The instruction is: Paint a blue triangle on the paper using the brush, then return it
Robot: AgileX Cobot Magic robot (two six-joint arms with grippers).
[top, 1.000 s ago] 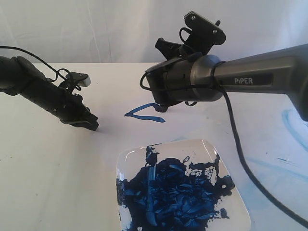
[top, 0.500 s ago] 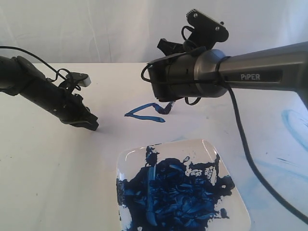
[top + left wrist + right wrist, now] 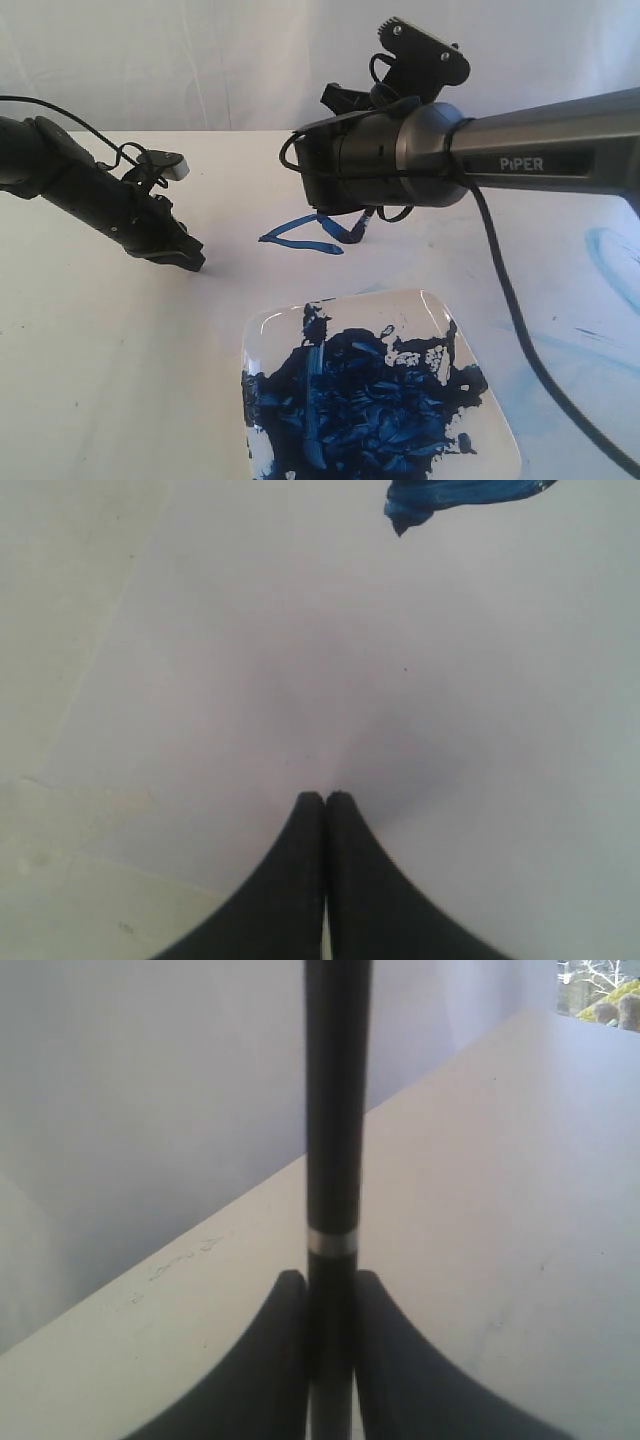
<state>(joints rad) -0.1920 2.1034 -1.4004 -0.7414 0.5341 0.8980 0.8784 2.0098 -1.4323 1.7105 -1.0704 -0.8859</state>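
Brush (image 3: 337, 1110) clamped in the right pincer (image 3: 325, 1278), bristles at a corner of the blue triangle (image 3: 300, 236) on the paper (image 3: 400, 680); a heavy drag could smear the outline. Left pincer (image 3: 325, 796) clenched, empty, nearby.

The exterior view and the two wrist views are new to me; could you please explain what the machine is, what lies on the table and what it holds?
This is a two-armed robot. The wide picture comes from a camera off the arms; the other two look along each gripper. On the table lie a paper bearing a blue triangle and a plate smeared with blue paint. The right gripper is shut on a black brush; the left gripper is shut and empty.
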